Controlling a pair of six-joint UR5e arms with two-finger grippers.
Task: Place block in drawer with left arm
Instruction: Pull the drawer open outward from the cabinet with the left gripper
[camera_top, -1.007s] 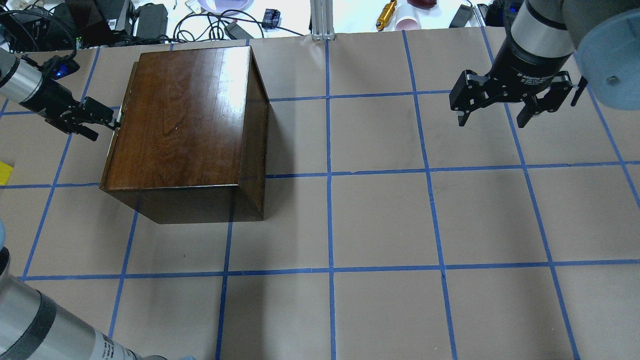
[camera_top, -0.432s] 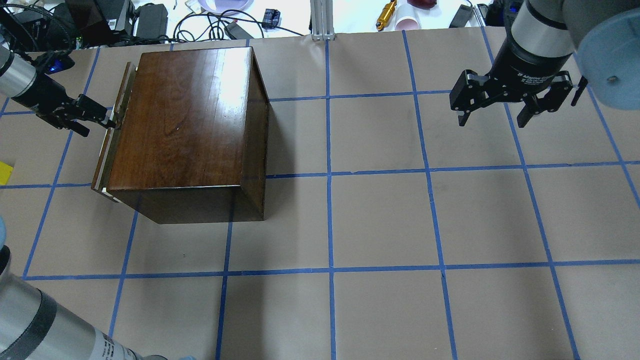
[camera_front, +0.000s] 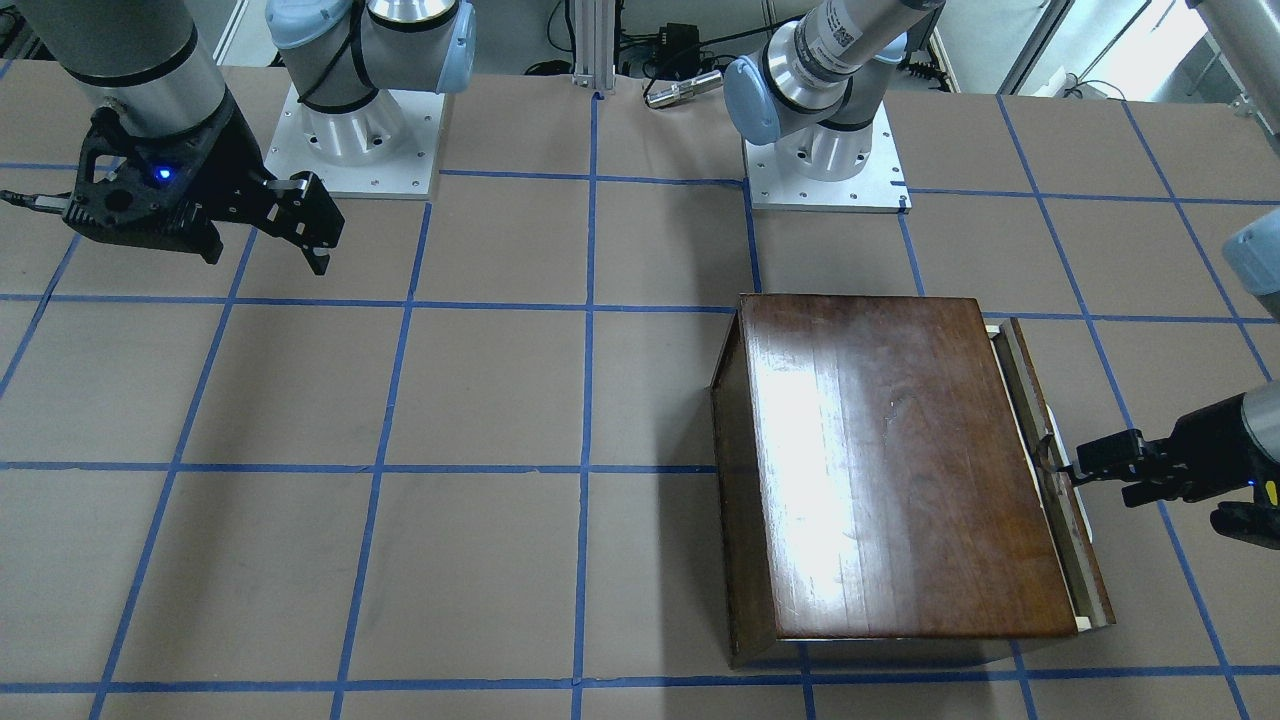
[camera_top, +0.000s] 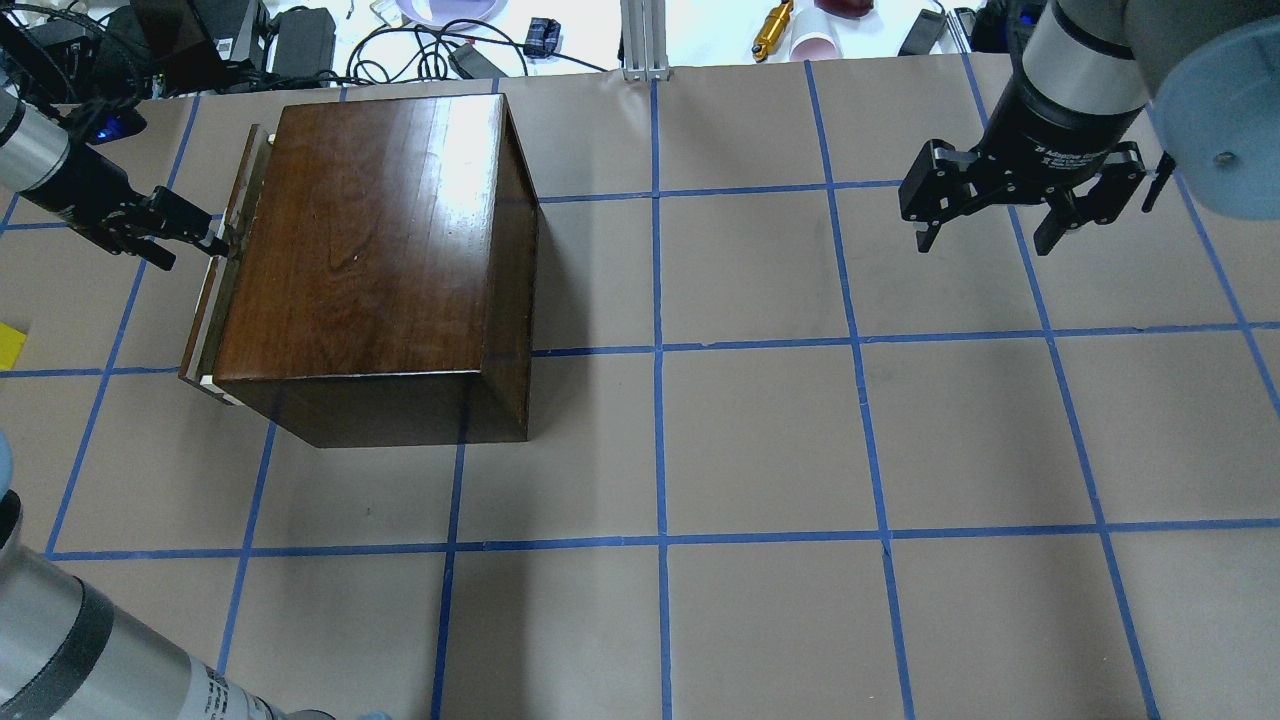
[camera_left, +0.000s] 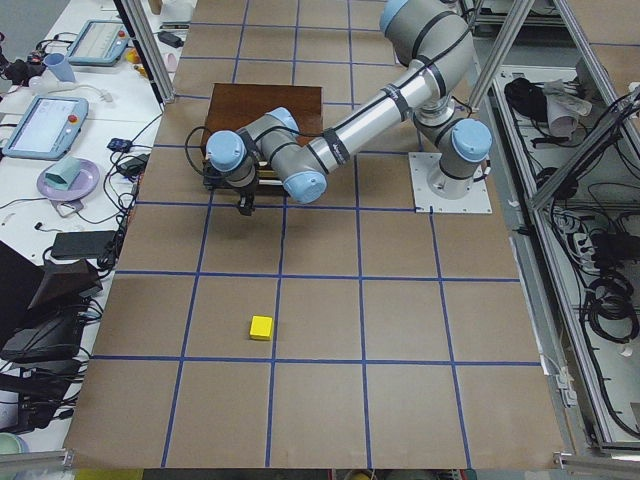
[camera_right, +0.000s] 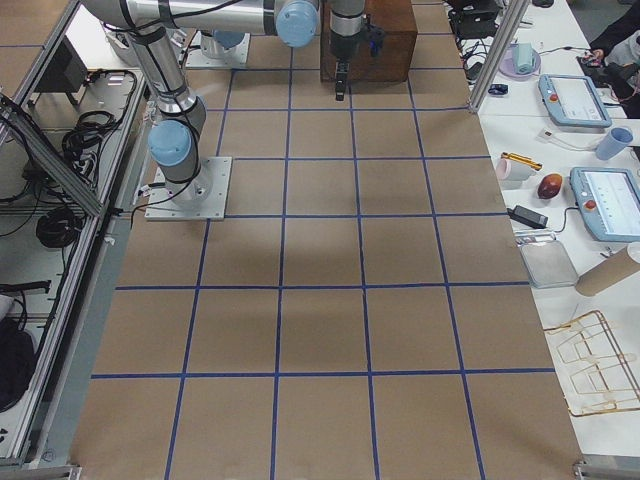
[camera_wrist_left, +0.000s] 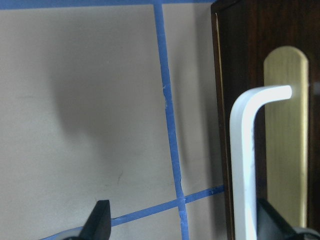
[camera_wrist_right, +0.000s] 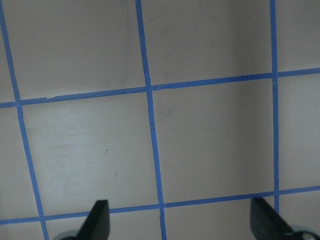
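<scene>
The glossy dark wooden box (camera_top: 370, 240) stands at the table's left. Its drawer (camera_top: 213, 295) is out by a narrow strip, with pale wood showing behind the dark front (camera_front: 1030, 400). My left gripper (camera_top: 205, 240) is at the drawer's metal pull (camera_wrist_left: 245, 160). In the left wrist view its fingers are apart, and the pull lies against the right-hand finger (camera_wrist_left: 267, 222). The yellow block (camera_left: 261, 327) lies on the table to the left, apart from the box, and shows at the overhead view's left edge (camera_top: 8, 345). My right gripper (camera_top: 985, 240) hangs open and empty over the far right.
The brown paper table (camera_top: 760, 440) carries a blue tape grid. Cables, cups and other clutter lie beyond the far edge (camera_top: 440, 40). The arm bases (camera_front: 350, 140) stand on the robot's side of the table.
My left gripper has moved left at the pull, and the drawer has slid out of the box by a narrow strip. The right arm has not moved.
</scene>
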